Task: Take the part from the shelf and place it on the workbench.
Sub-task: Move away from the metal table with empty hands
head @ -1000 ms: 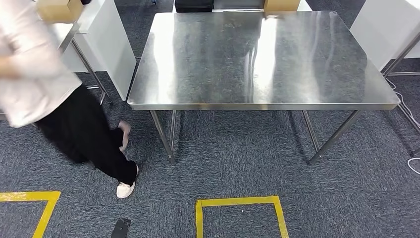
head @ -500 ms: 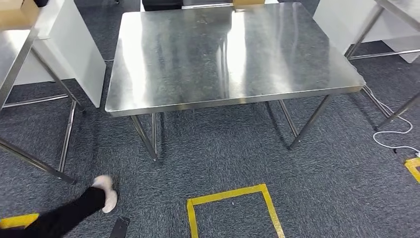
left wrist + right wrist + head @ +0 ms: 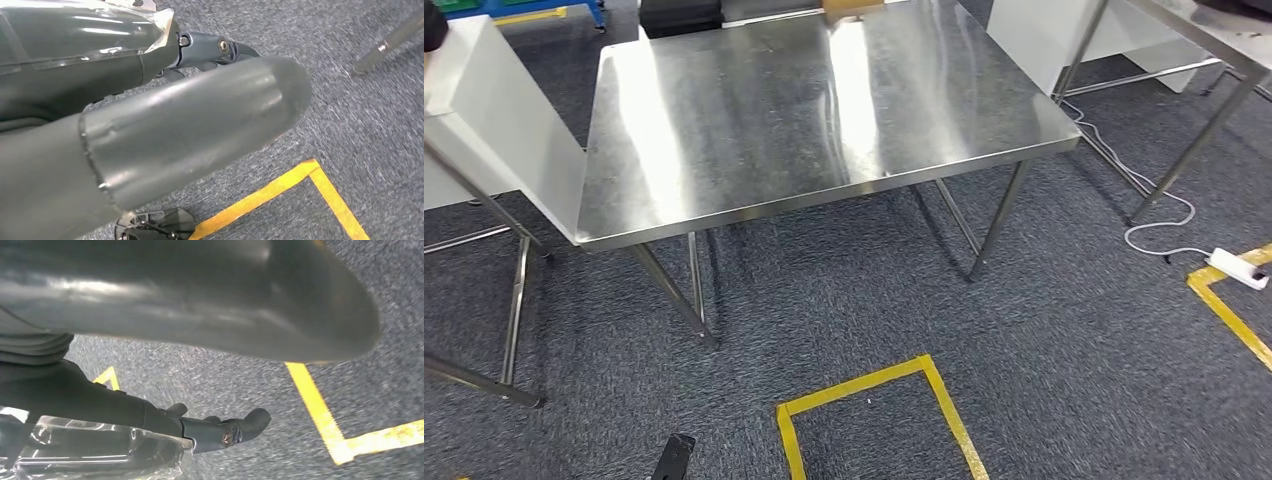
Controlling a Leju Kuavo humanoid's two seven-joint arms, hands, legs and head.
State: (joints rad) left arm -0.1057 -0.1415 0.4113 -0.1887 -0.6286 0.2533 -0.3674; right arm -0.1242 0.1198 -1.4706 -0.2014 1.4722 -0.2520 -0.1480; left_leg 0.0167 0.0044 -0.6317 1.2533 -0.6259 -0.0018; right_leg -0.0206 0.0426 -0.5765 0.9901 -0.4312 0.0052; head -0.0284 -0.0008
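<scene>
Hanging over grey carpet (image 3: 1064,380): left hand (image 3: 165,130) and right hand (image 3: 200,300), fingers apart, gripping nothing. Facing steel workbench (image 3: 754,130); part and shelf nowhere visible. Risks snagging white cable (image 3: 1159,215) or power strip (image 3: 1236,268) if walking right.

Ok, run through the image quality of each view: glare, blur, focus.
Head view: sharp, with broad white glare streaks on the steel table. Left wrist view: the thumb is close and soft, the carpet slightly smeared, the yellow tape readable. Right wrist view: the thumb is out of focus, and the carpet is streaked with motion blur.
</scene>
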